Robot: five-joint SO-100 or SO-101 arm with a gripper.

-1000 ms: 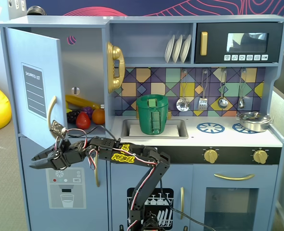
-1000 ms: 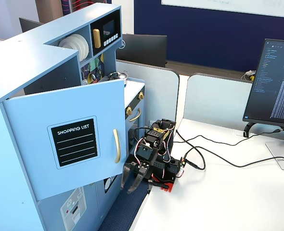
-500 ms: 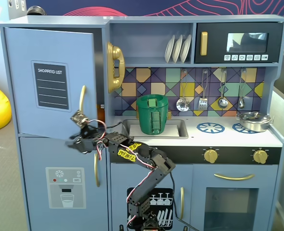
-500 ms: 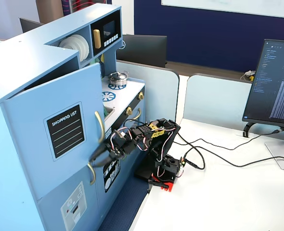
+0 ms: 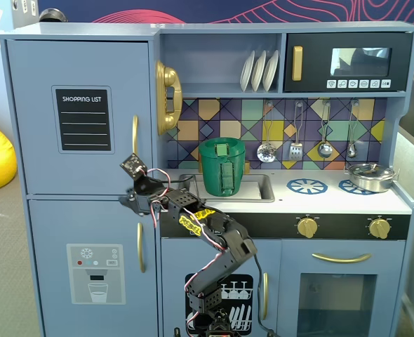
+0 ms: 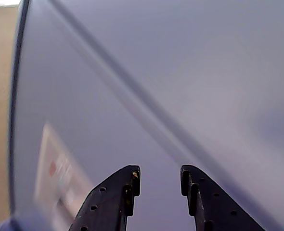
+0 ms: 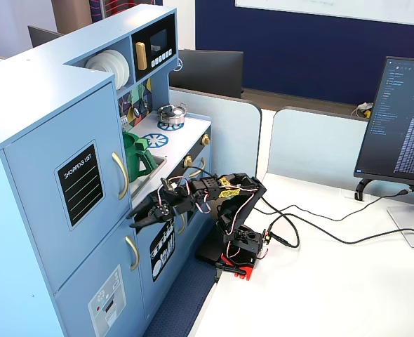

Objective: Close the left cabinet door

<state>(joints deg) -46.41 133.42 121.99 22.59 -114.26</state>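
The left cabinet door (image 5: 81, 116), carrying the "SHOPPING LIST" chalkboard and a curved gold handle (image 5: 135, 135), is sitting flush with the toy kitchen's front in both fixed views. The end effector (image 7: 138, 219) is hovering just beside the seam below it, its fingers (image 6: 114, 202) standing slightly parted and gripping nothing. The arm's base (image 7: 236, 254) is resting on the white bench (image 7: 333, 281).

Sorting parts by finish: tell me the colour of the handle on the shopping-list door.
Gold; the handle shows best in a fixed view from the front.
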